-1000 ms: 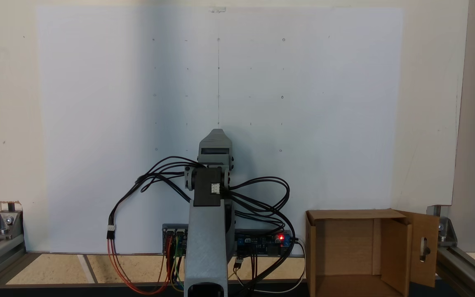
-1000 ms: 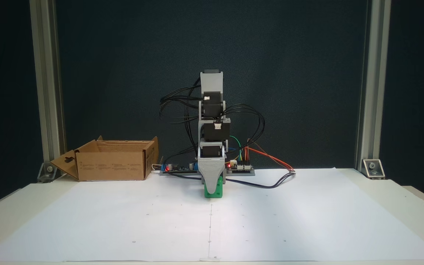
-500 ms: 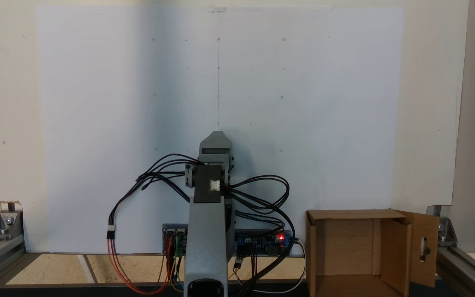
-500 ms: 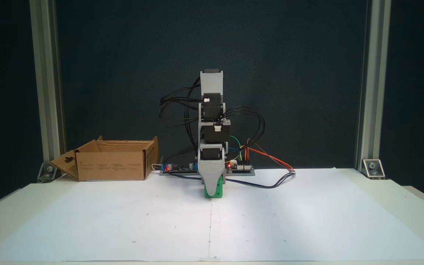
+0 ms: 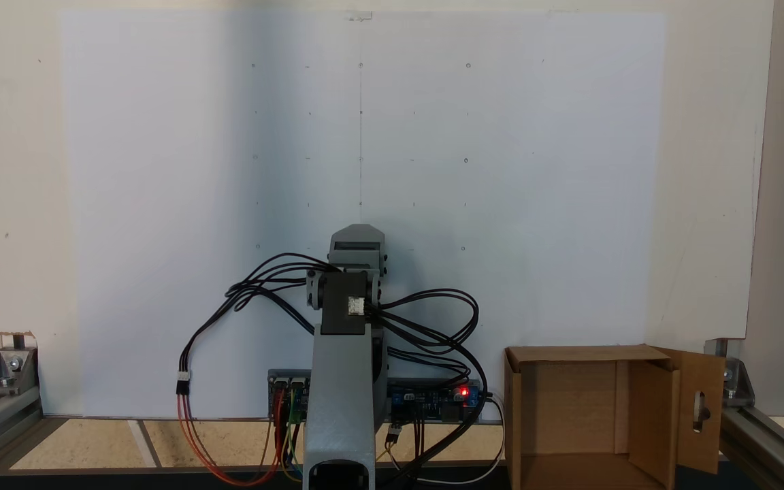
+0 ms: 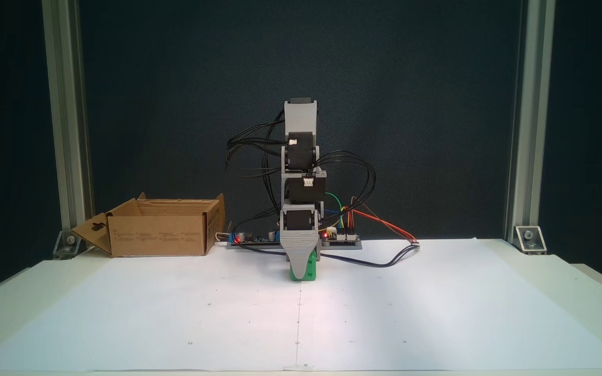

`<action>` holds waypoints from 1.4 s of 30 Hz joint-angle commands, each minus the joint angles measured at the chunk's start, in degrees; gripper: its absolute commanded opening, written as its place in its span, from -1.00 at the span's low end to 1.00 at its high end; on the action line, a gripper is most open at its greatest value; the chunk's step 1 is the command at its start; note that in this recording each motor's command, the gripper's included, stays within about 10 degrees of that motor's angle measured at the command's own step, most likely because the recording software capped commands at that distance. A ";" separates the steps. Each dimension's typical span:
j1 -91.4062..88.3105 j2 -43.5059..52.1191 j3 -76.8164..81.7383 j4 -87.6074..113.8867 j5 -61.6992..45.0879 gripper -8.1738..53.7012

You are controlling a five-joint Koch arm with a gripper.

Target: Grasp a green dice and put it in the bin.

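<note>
The green dice (image 6: 309,271) rests on the white paper just in front of the arm's base. My gripper (image 6: 301,265) points straight down over it, and its grey front jaw covers most of the dice's left part. The second jaw lies behind the first, so the gap between them is hidden. In the fixed view from above, the gripper (image 5: 358,235) is a grey wedge at the end of the folded arm. The bin (image 6: 160,235) is a brown cardboard box with open flaps, left of the base; from above, the bin (image 5: 582,354) sits at the lower right.
Black cables (image 6: 356,172) loop out on both sides of the arm. A controller board (image 6: 340,237) with a red light lies at the base. Aluminium frame posts (image 6: 66,130) stand at both back corners. White paper (image 6: 411,313) covers the table in front.
The gripper has sunk slightly and drawn back toward the base over the dice. The dice and the bin have stayed where they were.
</note>
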 commanded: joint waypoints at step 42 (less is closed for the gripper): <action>57.37 -10.99 -61.00 34.72 -23.18 -0.36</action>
